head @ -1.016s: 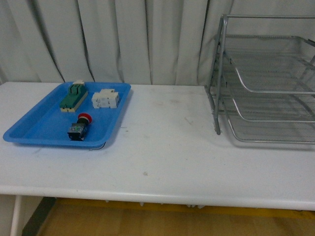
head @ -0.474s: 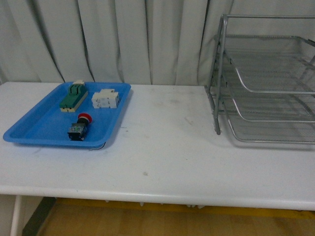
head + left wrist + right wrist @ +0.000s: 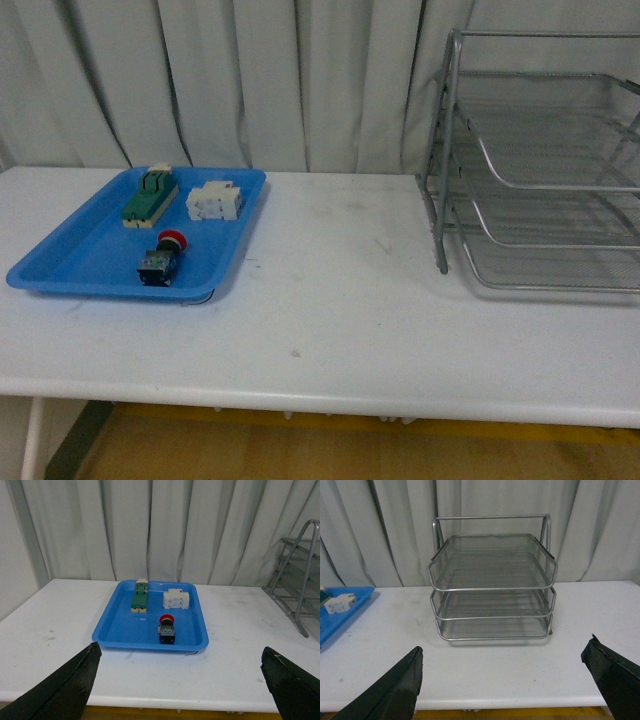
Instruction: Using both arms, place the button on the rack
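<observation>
Two sets of jaws, both spread wide, both empty. The small red-capped push-button (image 3: 163,257) with its dark boxy body lies in the flat blue plastic tray (image 3: 70,262), on the left of the white desk (image 3: 340,320). Its long axis runs near-to-far, cap far. The left jaws face it and are nearer. The right jaws face the silver wire-mesh three-tier rack (image 3: 540,170), far right.

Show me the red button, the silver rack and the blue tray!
button (image 3: 166,619), left wrist view, red cap
rack (image 3: 492,588), right wrist view, top tier's front rim
blue tray (image 3: 85,252), front view, bare floor
</observation>
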`<state>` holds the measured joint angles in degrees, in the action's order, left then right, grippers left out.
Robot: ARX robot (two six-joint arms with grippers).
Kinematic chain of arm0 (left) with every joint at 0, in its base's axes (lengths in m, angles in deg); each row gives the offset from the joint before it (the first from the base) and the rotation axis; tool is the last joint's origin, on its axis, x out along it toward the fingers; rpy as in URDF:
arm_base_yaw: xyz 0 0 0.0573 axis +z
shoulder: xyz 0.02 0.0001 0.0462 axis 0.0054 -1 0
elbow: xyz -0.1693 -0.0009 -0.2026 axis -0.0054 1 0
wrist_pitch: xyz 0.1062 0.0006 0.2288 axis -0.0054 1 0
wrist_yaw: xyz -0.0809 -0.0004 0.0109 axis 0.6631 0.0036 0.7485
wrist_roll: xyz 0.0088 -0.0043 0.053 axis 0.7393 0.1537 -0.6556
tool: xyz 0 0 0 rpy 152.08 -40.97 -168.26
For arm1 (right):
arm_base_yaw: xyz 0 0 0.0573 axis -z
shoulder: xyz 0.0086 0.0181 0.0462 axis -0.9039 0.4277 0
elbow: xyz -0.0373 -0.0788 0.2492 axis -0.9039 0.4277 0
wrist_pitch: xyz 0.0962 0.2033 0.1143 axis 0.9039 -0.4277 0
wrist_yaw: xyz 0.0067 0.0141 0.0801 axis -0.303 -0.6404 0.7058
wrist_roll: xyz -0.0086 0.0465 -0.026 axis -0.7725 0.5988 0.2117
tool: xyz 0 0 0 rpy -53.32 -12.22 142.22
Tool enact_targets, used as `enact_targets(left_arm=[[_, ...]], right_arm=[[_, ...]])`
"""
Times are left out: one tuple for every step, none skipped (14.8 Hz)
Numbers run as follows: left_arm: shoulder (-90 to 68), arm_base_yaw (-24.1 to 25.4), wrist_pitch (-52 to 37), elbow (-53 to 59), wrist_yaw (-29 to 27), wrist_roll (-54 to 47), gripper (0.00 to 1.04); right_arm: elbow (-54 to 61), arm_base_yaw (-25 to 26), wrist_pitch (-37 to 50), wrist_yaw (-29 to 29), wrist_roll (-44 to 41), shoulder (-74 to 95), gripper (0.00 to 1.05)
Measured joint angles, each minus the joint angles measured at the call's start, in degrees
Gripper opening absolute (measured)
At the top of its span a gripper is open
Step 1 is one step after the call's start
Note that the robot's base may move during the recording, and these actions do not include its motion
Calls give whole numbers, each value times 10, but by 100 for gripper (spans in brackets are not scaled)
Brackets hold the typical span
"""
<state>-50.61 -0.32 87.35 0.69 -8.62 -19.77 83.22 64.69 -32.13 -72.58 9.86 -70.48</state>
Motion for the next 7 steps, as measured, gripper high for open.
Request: enact_targets(left_arm=[[0,0,0,0,0,0,98],[0,0,0,0,0,0,98],[0,0,0,0,0,0,98],[0,0,0,0,0,0,98],[0,0,0,0,0,0,98],[0,0,0,0,0,0,98],[0,0,0,0,0,0,98]], right_arm=[[0,0,0,0,0,0,98],[0,5,-2,13,7,2,98],[-1,36,40,73,42,41,98],[-16,74,108,114,83,119,98],[-42,115,201,152,126,216,98],[-70,139,290,176,153,298,98],[-105,160,375,183,175,385,98]])
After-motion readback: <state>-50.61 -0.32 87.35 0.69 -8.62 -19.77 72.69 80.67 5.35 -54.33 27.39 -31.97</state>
